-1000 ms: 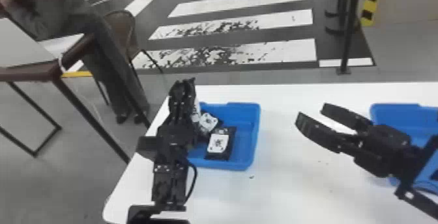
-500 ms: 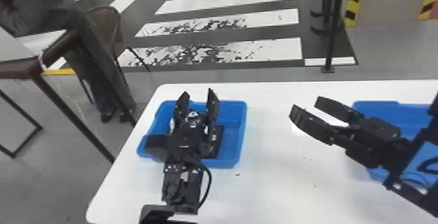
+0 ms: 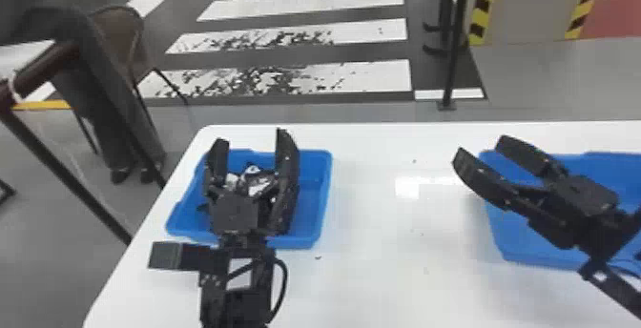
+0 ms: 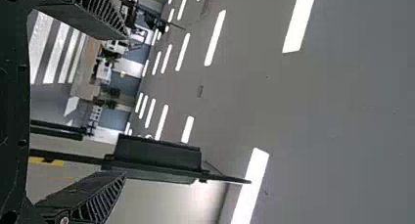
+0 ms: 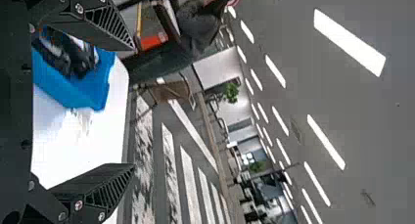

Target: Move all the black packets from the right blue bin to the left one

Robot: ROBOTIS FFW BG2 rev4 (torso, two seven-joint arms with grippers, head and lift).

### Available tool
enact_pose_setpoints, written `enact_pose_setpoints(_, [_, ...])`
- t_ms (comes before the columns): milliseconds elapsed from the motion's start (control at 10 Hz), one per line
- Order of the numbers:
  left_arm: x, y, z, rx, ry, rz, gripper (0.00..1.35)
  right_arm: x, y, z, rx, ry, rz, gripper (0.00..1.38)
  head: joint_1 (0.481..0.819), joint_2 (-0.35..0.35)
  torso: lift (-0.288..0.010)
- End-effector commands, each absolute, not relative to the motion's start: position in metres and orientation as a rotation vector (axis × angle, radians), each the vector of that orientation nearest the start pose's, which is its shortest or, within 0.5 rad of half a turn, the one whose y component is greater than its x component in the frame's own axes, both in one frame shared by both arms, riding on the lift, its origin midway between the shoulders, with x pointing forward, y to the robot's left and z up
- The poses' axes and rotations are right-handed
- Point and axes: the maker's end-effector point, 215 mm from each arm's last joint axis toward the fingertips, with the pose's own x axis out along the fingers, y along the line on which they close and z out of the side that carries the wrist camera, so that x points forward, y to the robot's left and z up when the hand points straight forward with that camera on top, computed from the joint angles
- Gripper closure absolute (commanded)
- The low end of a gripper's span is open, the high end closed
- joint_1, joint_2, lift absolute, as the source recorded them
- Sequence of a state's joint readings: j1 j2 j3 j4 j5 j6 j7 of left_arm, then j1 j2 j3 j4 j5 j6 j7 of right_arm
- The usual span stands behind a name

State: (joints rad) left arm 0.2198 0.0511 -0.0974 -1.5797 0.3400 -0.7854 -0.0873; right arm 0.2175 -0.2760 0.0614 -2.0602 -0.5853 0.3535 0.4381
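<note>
Raised on the near side of the left bin (image 3: 317,193), the left gripper (image 3: 250,137) has fingers apart; the right gripper (image 3: 481,145), likewise spread, partly overlies the right bin (image 3: 517,243).

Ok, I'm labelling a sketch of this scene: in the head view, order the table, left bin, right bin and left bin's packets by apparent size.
1. Table
2. Left bin and right bin, unranked: the right one runs off the edge
3. Packets

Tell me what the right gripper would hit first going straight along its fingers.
Probably nothing near: the way from the right gripper looks free over the white table and past its far edge, though height is hard to judge.
</note>
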Motion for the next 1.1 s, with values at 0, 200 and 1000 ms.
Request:
enact_pose_setpoints(0, [0.44, 0.232, -0.209, -0.222, -0.531, -0.054, 0.03, 0.477, -0.164, -0.266, 0.198, 0.029, 0.562, 0.19, 0.69, 0.176, -0.14])
enact_pose_setpoints(200, [0.415, 0.224, -0.207, -0.041, -0.383, -0.069, 0.0, 0.457, -0.202, -0.252, 0.132, -0.024, 0.439, 0.19, 0.691, 0.083, -0.14])
enact_pose_setpoints(1000, [0.378, 0.226, -0.243, -0.059, -0.127, 0.004, 0.0, 0.389, -0.239, -0.256, 0.081, 0.033, 0.257, 0.24, 0.695, 0.005, -0.14])
